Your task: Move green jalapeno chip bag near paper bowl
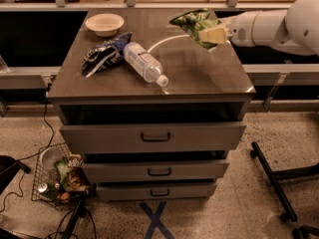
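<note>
The green jalapeno chip bag [192, 23] is lifted above the back right of the cabinet top, held in my gripper [211, 34]. The gripper's cream fingers are shut on the bag's right end, and the white arm reaches in from the right. The paper bowl [104, 24] sits at the back left corner of the cabinet top, well apart from the bag.
A dark blue-and-white chip bag [105, 55] and a clear plastic bottle [144, 62] lie between bowl and green bag. The top belongs to a grey drawer cabinet [154, 133]. A wire basket [57, 180] with litter stands on the floor at left; a chair base [279, 183] at right.
</note>
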{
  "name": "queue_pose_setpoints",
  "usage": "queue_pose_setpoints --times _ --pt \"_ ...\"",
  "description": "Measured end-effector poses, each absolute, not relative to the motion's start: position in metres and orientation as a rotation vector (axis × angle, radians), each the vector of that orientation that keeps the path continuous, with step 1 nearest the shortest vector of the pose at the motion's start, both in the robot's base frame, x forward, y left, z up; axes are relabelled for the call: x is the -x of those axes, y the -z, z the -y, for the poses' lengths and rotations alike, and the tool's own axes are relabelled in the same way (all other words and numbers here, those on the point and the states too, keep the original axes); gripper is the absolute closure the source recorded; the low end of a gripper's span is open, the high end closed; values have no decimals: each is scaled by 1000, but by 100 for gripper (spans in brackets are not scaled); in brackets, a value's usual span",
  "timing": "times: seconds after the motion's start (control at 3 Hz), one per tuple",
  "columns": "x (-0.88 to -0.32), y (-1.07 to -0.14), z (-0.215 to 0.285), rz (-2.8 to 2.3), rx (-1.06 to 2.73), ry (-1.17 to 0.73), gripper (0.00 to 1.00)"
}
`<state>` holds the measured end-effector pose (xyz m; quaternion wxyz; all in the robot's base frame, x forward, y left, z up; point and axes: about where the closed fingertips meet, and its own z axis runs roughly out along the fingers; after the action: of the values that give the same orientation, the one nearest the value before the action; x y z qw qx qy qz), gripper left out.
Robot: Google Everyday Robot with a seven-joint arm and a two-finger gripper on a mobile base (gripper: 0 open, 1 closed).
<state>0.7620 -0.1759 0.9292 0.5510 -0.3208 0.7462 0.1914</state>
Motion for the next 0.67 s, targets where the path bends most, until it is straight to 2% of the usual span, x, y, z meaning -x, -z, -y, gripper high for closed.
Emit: queue_pose_setpoints --times 0.67 --pt "-822 -963 148 -1835 821 -409 100"
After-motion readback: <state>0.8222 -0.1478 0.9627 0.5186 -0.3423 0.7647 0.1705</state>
